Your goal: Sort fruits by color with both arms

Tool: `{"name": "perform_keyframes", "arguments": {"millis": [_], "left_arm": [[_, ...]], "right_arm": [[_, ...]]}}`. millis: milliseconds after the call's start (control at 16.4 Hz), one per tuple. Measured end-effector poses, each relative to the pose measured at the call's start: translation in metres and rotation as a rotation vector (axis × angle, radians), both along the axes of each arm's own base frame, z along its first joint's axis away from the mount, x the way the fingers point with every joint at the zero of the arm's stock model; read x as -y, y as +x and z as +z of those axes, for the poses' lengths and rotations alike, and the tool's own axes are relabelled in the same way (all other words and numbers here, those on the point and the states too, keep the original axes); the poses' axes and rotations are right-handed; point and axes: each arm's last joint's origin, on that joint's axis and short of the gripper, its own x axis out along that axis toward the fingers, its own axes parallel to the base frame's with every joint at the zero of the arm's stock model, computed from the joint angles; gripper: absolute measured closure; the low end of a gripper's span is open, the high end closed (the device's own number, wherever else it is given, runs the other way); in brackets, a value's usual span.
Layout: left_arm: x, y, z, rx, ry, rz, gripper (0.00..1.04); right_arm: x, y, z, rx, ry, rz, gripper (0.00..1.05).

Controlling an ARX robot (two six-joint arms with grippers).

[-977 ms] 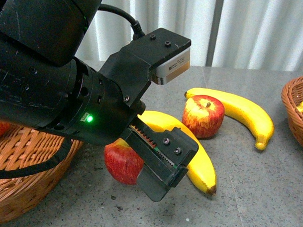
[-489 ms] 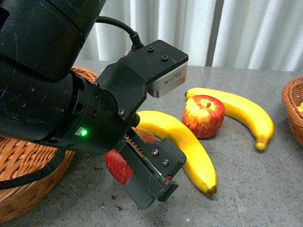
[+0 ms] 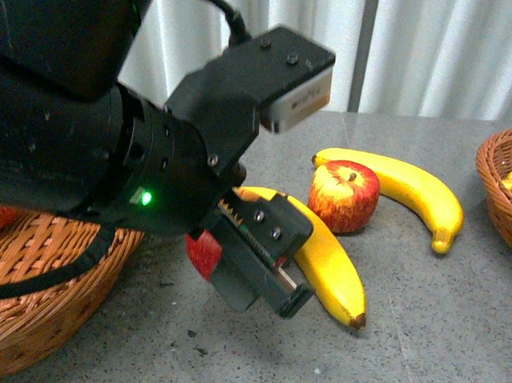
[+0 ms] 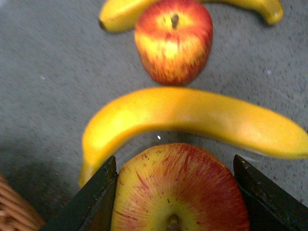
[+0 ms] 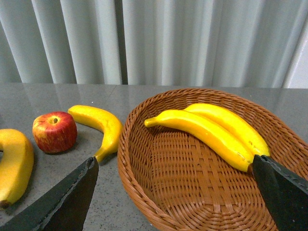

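As left hand clasps apple, basketed bananas

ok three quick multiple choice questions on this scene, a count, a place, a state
1. How many long curved yellow bananas lie loose on the grey stone table? A one B two C four
2. Where is the other banana pair? A on that table B in the brown woven wicker basket C in a gripper
3. The left gripper is: A open, empty B shut on a banana C shut on a red-yellow streaked apple
Key: 1 B, near banana and far banana; 2 B, resting on its weave; 3 C, jaws hug its sides.
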Motion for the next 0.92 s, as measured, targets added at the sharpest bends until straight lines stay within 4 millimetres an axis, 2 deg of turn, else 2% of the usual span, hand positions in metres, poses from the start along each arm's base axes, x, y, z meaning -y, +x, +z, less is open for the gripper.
{"name": "perform_keyframes", "arguments": {"millis": [122,244,366,427,489,672,916], "left_arm": [[0.001,-0.002,0.027,0.147,-0.047,0.065,0.42],[-0.004,-0.006,0.056,0.288,-0.131,0.213,0.42],[-0.023,-0.014,0.078,0.378,-0.224,0.393,0.42],[-0.036,-0.017,0.083,0.396,-0.258,0.474,0.42],[-0.053,-0.016,0.083,0.403,-0.286,0.559,0.42],[-0.1,-0.005,0.065,0.355,-0.326,0.722,0.43],[-0.118,0.01,0.04,0.257,-0.337,0.775,0.43]], "right_arm": [[0.0,0.0,0.0,0.0,0.0,0.0,0.06],[0.0,0.0,0.0,0.0,0.0,0.0,0.06],[0.0,0.0,0.0,0.0,0.0,0.0,0.06],[0.0,0.0,0.0,0.0,0.0,0.0,0.06],[0.0,0.0,0.0,0.0,0.0,0.0,0.06],[0.0,0.0,0.0,0.0,0.0,0.0,0.06],[0.0,0.0,0.0,0.0,0.0,0.0,0.06]]}}
